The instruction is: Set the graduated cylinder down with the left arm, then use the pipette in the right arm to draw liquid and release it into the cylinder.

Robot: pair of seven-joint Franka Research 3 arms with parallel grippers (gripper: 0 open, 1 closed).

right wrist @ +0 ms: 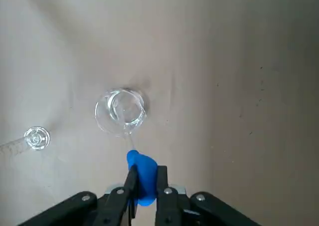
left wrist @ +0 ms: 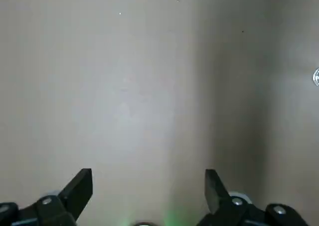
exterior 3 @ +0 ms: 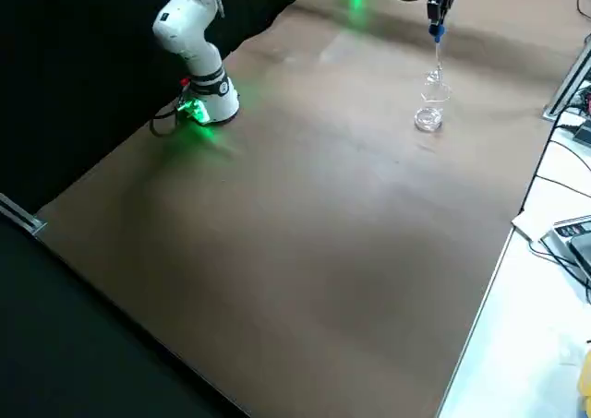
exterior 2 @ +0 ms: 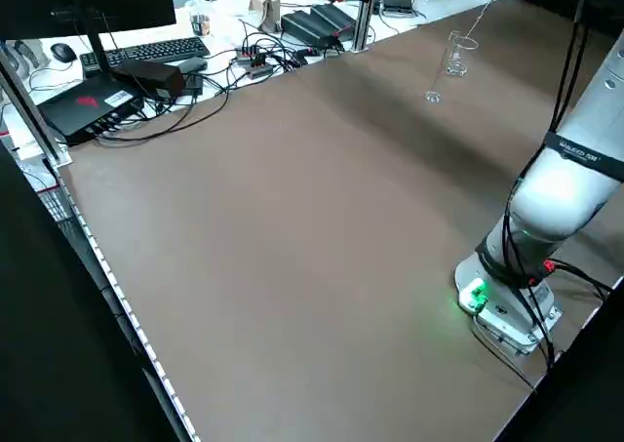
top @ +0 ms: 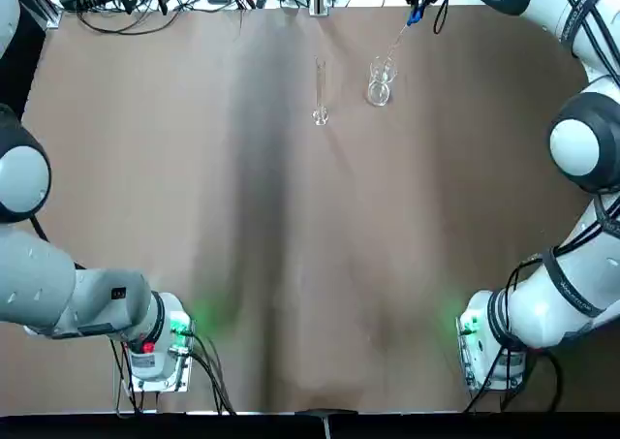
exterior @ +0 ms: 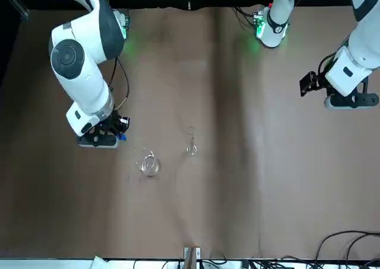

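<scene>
Pinching pipette (right wrist: 141,178) between right jaws.

liquid: level in beaker (right wrist: 121,112) could not be made out, glass and contents both clear
pipette (top: 401,35): stem tip lost against the beaker glass, dipped or not unclear
graduated cylinder (top: 320,92): markings too small to read; contents unclear
left gripper (left wrist: 148,186): fingers cut by edge at 6 o'clock
right gripper (right wrist: 145,178): body cropped at 6 o'clock
</scene>
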